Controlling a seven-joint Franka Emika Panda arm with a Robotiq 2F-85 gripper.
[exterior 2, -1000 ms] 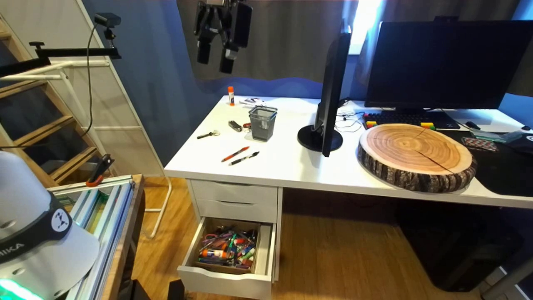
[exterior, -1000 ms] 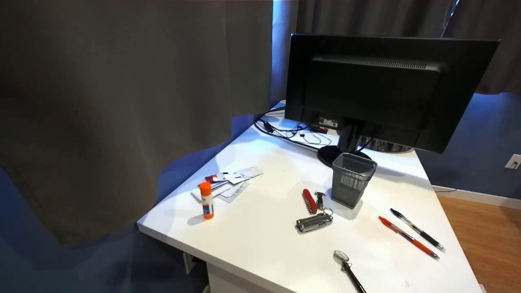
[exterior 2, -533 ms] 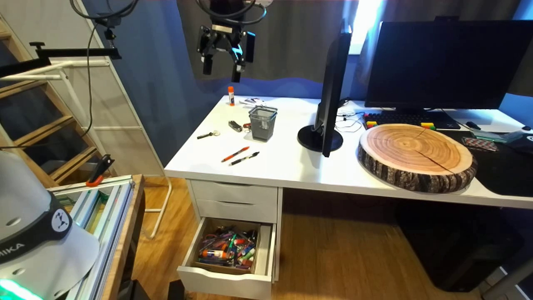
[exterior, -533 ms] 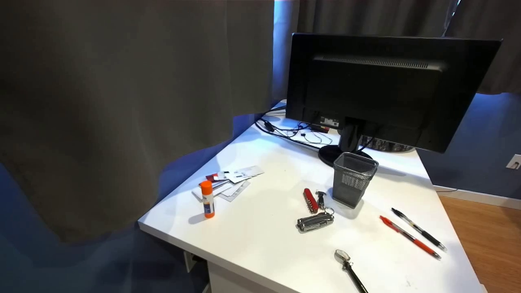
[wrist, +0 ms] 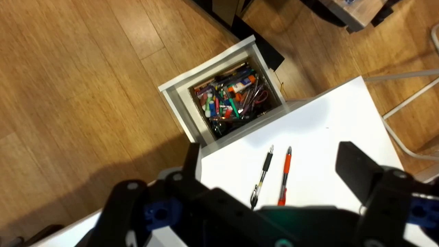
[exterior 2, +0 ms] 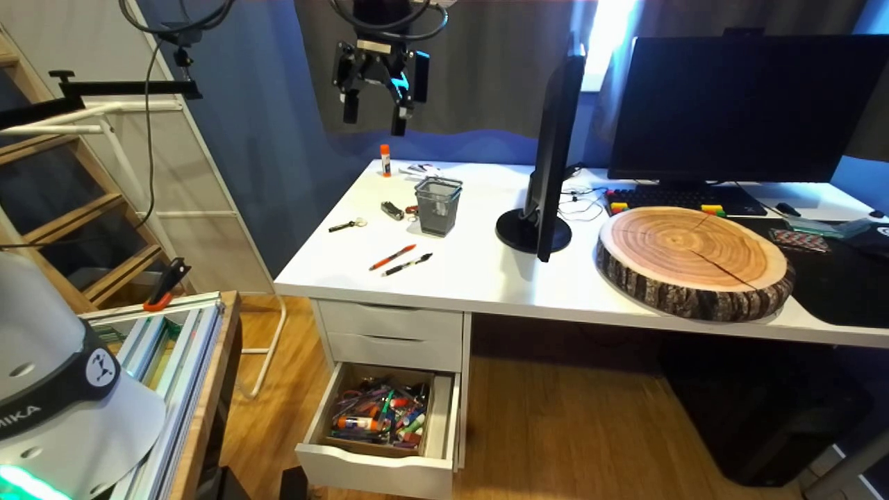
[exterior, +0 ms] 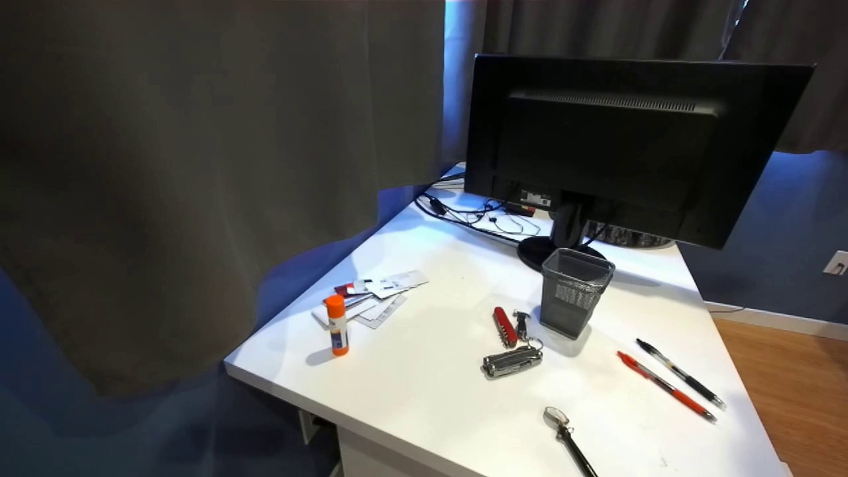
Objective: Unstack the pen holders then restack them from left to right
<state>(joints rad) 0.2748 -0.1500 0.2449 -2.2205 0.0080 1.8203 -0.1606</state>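
Note:
A dark grey mesh pen holder, square and slightly tapered, stands upright on the white desk in both exterior views (exterior: 575,295) (exterior 2: 437,208). Only one cup outline shows; I cannot tell whether the second pen holder is nested inside it. My gripper (exterior 2: 375,121) hangs in the air above the desk's far left part, higher than the pen holder and left of it in that exterior view. Its jaws are wide apart with nothing between them. In the wrist view the gripper (wrist: 269,154) is also open; the pen holder is not in view there.
A monitor (exterior: 629,152) stands close behind the pen holder. A red pen (exterior: 666,386), a black pen (exterior: 682,374), a red pocket knife (exterior: 505,327), a silver multitool (exterior: 512,362) and a glue stick (exterior: 336,326) lie or stand around. An open drawer (exterior 2: 375,472) sticks out below.
In an exterior view my open gripper has moved down and to the right, with the wrist and its cables coming into view. The pen holder has not moved.

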